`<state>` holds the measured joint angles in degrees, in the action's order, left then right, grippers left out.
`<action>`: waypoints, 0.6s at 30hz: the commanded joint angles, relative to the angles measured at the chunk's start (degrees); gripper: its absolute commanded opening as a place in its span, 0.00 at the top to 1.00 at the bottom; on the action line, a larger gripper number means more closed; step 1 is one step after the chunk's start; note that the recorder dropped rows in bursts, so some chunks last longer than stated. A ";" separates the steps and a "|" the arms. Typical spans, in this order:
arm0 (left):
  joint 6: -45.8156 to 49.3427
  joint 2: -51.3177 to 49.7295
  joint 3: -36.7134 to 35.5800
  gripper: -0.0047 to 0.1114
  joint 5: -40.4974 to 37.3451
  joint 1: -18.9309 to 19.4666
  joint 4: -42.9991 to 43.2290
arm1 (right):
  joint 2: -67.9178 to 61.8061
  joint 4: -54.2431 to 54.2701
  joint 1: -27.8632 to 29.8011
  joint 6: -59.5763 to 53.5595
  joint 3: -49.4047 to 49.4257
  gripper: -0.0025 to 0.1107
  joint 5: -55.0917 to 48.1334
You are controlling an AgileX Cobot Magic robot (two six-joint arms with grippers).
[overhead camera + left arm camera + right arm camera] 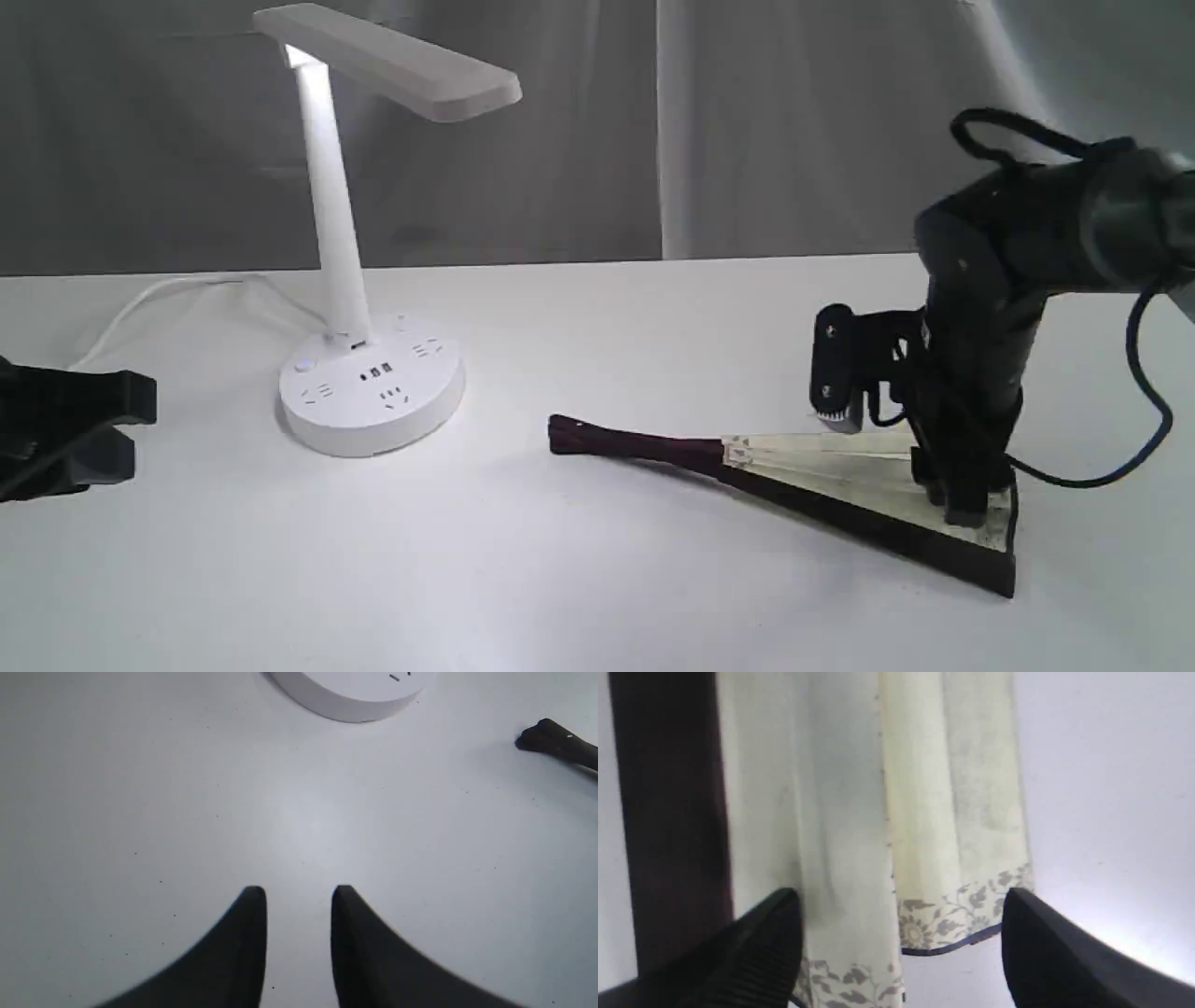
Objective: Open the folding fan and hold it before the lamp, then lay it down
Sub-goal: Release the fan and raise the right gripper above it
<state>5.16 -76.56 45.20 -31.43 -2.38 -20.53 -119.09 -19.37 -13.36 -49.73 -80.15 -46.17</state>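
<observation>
The folding fan (840, 471) lies on the white table, partly spread, with its dark maroon guard along the near side and its pivot end pointing toward the lamp (336, 233). My right gripper (948, 499) stands over the fan's wide end. In the right wrist view its open gripper (901, 900) straddles the cream pleats (952, 812) with the floral border, and holds nothing. Far left, my left gripper (140, 429) hangs raised above the table. It (299, 896) is open with bare table between the fingers, and the lamp base (355, 695) and the fan's pivot end (558, 744) lie beyond it.
The lamp's white cord (159, 299) trails left from the base toward the table's back edge. Grey curtains hang behind the table. A black cable (1144, 411) loops off the right arm above the table.
</observation>
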 commanded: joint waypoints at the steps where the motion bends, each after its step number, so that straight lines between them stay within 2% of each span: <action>1: 0.05 -0.02 0.43 0.74 0.66 0.18 -0.80 | 3.42 5.19 0.17 -0.32 0.36 0.43 1.91; 6: 0.05 -0.02 0.43 0.74 0.66 0.18 -0.80 | 5.52 11.60 0.17 2.40 0.36 0.43 3.54; 8: 0.05 -0.02 0.43 0.74 0.66 0.18 -0.80 | 5.63 18.60 0.17 4.56 0.36 0.43 5.46; 18: 0.05 -0.02 0.43 0.74 0.55 0.18 -0.80 | 5.06 77.07 -0.20 9.72 0.36 0.43 18.83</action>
<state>5.16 -76.56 45.20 -31.43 -2.38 -20.66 -113.96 48.15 -13.32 -40.52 -80.15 -29.81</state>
